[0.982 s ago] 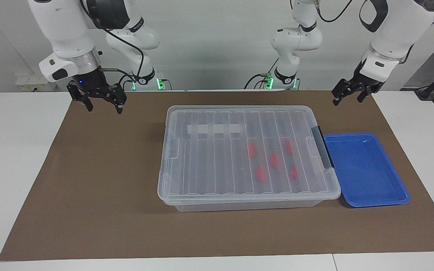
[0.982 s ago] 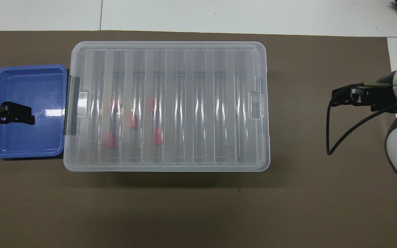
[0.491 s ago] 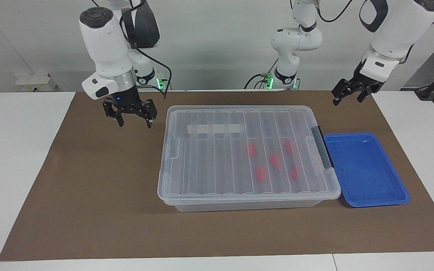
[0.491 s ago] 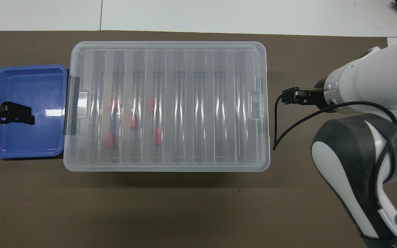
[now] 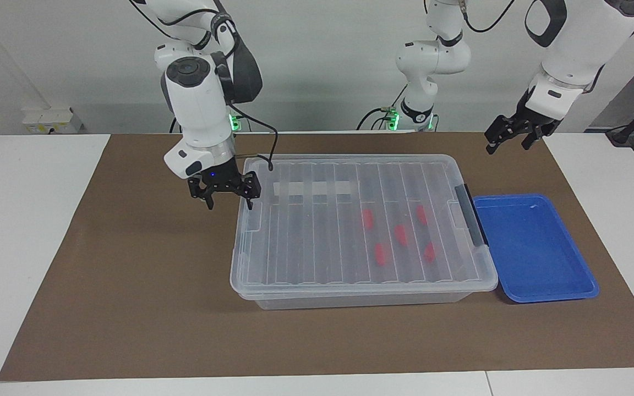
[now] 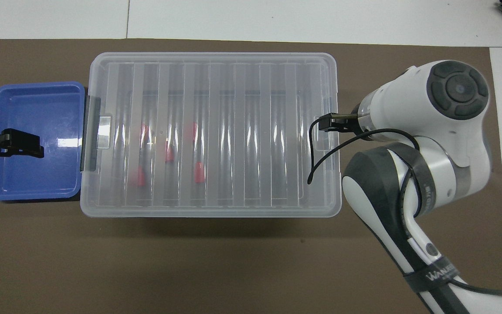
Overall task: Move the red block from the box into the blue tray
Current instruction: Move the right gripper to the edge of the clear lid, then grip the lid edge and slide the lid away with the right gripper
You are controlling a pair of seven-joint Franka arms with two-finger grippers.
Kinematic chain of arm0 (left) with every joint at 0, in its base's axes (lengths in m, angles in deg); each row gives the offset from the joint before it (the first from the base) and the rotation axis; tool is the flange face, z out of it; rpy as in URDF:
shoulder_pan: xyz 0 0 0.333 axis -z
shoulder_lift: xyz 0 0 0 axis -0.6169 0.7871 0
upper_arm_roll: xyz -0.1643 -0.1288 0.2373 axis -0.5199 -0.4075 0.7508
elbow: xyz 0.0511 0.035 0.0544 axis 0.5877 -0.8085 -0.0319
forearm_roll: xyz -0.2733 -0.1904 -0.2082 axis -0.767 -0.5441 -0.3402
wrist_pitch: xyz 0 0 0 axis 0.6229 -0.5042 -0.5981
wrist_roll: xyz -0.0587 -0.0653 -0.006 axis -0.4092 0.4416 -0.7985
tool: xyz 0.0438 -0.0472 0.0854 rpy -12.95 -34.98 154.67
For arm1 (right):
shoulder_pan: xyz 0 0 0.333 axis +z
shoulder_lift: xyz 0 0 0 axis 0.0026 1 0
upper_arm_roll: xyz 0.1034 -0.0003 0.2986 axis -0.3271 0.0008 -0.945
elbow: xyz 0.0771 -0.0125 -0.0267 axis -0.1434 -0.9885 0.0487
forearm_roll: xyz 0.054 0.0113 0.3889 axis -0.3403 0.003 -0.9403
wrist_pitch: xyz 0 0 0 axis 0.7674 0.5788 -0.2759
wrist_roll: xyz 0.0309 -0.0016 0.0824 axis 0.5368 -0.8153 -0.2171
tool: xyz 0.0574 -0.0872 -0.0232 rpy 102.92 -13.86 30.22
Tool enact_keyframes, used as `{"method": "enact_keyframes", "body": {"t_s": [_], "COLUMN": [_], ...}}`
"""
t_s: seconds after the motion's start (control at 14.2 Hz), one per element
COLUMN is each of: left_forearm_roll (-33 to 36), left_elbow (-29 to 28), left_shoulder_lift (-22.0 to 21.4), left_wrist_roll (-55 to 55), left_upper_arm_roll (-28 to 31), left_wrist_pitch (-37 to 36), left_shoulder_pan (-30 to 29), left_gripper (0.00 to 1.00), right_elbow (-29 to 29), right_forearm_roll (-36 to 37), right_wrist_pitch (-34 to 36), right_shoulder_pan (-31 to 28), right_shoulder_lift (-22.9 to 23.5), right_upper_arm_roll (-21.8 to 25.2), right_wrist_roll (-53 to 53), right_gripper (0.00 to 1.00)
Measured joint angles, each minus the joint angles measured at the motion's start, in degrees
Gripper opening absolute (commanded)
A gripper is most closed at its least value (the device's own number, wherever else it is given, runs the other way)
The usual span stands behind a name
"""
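The box (image 5: 306, 242) (image 6: 242, 131) is a clear bin with its ribbed lid on. Several red blocks (image 5: 400, 235) (image 6: 169, 153) show through the lid, in the half toward the left arm's end. The blue tray (image 5: 531, 247) (image 6: 37, 109) sits against the box's black clip handle (image 5: 470, 214) and holds nothing. My right gripper (image 5: 230, 204) hangs open and holds nothing, over the box's end toward the right arm. In the overhead view its wrist hides only part of it. My left gripper (image 5: 507, 144) (image 6: 15, 144) waits open in the air above the tray's area.
A brown mat (image 5: 130, 275) covers the table under everything. White tabletop (image 5: 20, 220) borders it at both ends. A loose black cable (image 6: 320, 152) droops from the right wrist over the box's lid edge.
My right arm has swung in from the right arm's end of the table and come down to the box's end. The left arm, box, tray and blocks have not moved.
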State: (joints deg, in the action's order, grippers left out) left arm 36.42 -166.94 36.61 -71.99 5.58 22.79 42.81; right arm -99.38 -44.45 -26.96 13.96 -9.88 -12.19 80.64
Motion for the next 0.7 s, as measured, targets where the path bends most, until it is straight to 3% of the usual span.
{"method": "enact_keyframes", "body": {"t_s": [0.7], "left_forearm_roll": [0.00], "left_elbow": [0.00], "left_shoulder_lift": [0.00], "left_wrist_roll": [0.00], "left_upper_arm_roll": [0.00], "left_wrist_pitch": [0.00], "left_shoulder_pan": [0.00], "left_gripper": [1.00], "right_elbow": [-3.41], "right_forearm_roll": [2.62], "right_wrist_pitch": [0.00], "right_shoulder_pan": [-0.25], "right_shoulder_lift": [-0.16], "right_upper_arm_roll": [0.59], "right_wrist_roll": [0.01], "right_gripper": [1.00]}}
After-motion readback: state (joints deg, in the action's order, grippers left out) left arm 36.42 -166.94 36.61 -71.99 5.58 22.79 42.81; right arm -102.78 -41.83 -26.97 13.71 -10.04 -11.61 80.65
